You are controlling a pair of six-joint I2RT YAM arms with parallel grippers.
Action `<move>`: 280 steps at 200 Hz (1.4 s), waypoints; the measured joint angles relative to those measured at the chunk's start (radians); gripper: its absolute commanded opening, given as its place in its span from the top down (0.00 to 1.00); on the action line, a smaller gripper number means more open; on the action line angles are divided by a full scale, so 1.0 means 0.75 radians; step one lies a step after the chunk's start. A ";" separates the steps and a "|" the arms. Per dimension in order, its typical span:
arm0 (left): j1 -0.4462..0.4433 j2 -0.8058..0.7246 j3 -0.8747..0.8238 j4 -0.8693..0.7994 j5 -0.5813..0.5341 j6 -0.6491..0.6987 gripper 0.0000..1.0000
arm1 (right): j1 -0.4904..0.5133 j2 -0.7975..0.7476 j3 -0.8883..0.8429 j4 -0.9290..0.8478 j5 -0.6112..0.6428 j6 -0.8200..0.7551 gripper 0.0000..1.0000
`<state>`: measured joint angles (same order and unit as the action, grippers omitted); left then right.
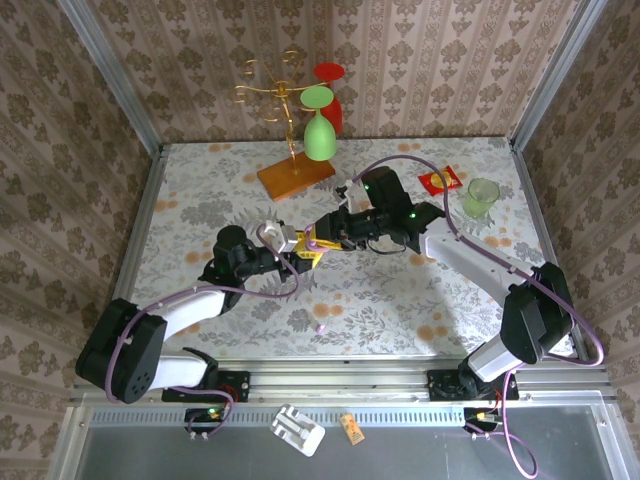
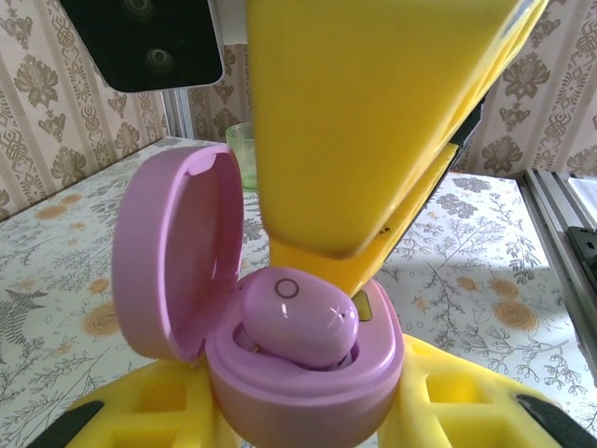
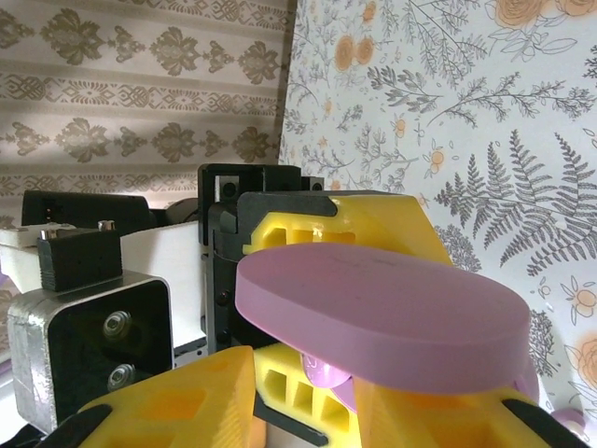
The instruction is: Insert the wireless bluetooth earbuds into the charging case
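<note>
- Walls (image 1: 420, 60) on three sides carry beige wallpaper with a repeating damask pattern.
- Aluminium posts (image 1: 110, 75) run up the two far corners.
- The counter (image 1: 200, 190) has a pale cover printed with ferns and orange flowers.
- A metal rail (image 1: 340, 375) edges its near side, with a grey ledge (image 1: 420, 445) below.
- Light is bright and even, and shadows are soft.

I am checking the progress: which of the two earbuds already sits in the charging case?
The earbud resting in the socket of the open charging case. The other earbud lies alone on the table, near its front edge.
</note>
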<state>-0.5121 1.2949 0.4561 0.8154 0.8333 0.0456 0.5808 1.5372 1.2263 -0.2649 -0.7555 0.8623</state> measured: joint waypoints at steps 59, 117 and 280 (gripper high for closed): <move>0.004 0.000 0.000 0.041 -0.001 0.000 0.76 | 0.000 -0.093 -0.008 -0.053 0.061 -0.086 0.50; 0.045 0.000 -0.002 0.100 -0.040 -0.002 0.77 | 0.000 -0.467 -0.247 -0.031 0.163 -0.181 0.47; 0.109 -0.011 -0.015 0.100 -0.211 -0.001 0.77 | 0.432 -0.005 -0.662 0.248 0.509 0.254 0.64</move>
<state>-0.4301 1.2869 0.4446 0.8906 0.6750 0.0448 0.9047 1.5337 0.7296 -0.0788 -0.3737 1.0527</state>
